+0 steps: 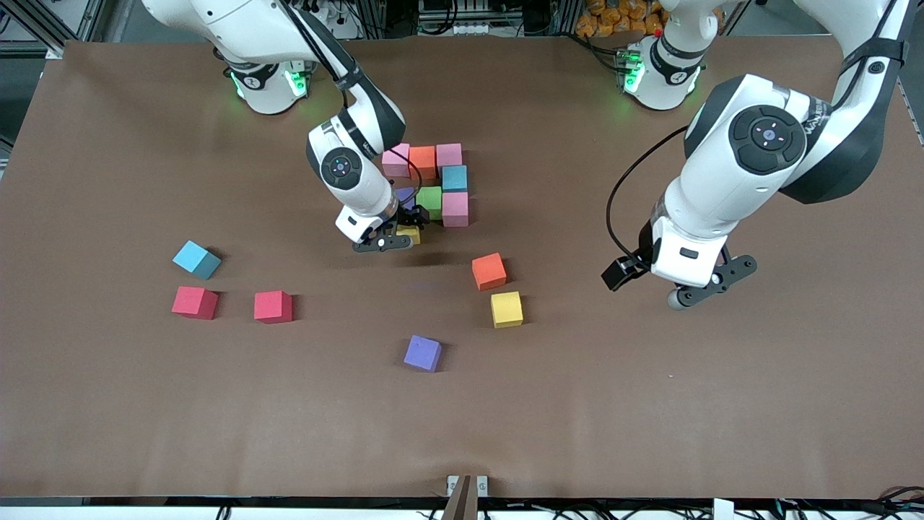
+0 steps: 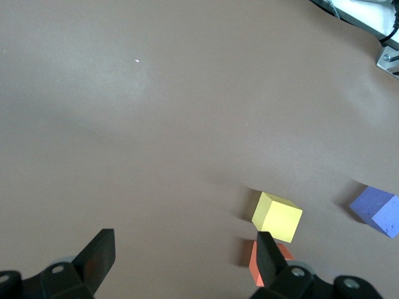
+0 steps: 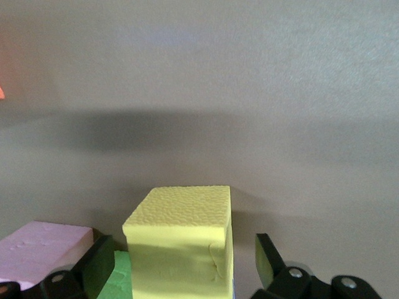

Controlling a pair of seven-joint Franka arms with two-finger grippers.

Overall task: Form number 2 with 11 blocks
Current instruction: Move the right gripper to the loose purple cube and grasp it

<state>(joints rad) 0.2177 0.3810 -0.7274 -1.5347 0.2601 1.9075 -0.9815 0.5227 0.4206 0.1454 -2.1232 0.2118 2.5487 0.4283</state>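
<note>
Yellow block (image 3: 181, 246) between parted right claw (image 3: 181, 268); left claw (image 2: 181, 265) agape, waiting

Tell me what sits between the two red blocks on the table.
Nothing: in the front view, bare brown table separates the red block toward the right arm's end from the other red block.

A cluster of blocks (image 1: 433, 184) sits on the table (image 1: 650, 404) toward the edge where the arm bases stand, near its middle. Just nearer the camera than the cluster, one block (image 1: 409, 235) rests at the right gripper (image 1: 386, 242), between its spread fingers. Two blocks (image 1: 498, 290) lie close together nearer the camera, with a single block (image 1: 423, 353) nearer still. Three more blocks (image 1: 216, 285) lie toward the right arm's end. The left gripper (image 1: 711, 285) hangs over bare table at the left arm's end.
</note>
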